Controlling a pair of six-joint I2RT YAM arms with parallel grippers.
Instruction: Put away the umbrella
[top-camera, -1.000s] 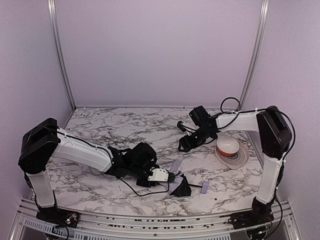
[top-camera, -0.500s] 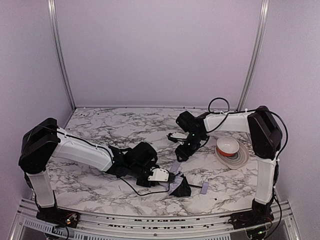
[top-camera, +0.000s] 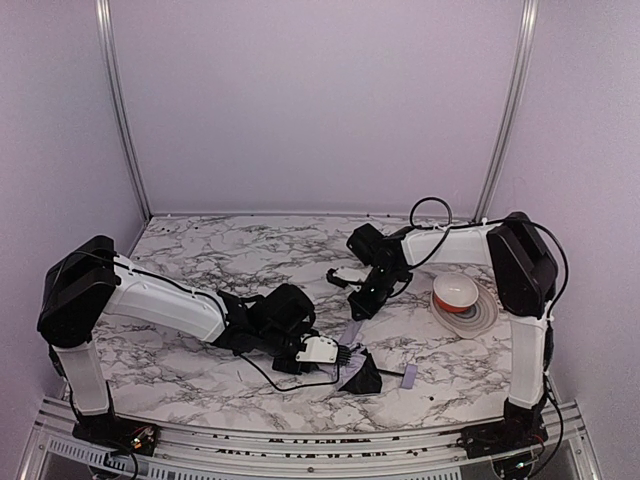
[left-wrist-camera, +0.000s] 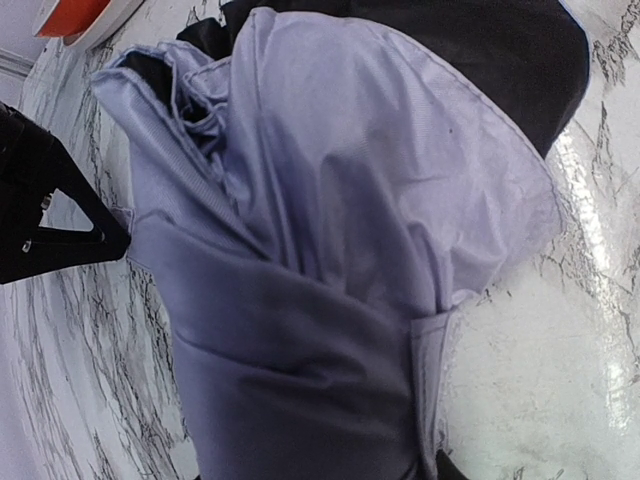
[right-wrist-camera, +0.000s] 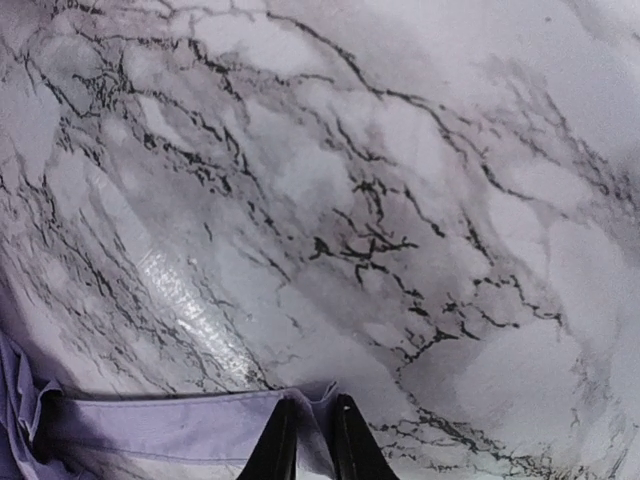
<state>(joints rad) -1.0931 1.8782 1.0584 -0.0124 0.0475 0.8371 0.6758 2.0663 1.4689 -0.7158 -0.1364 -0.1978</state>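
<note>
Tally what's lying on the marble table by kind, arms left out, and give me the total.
umbrella: 1
bowl: 1
pale round dish under the bowl: 1
Total: 3

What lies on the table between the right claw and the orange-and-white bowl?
Only bare marble table lies between the right claw and the bowl. The top external view shows this.
</note>
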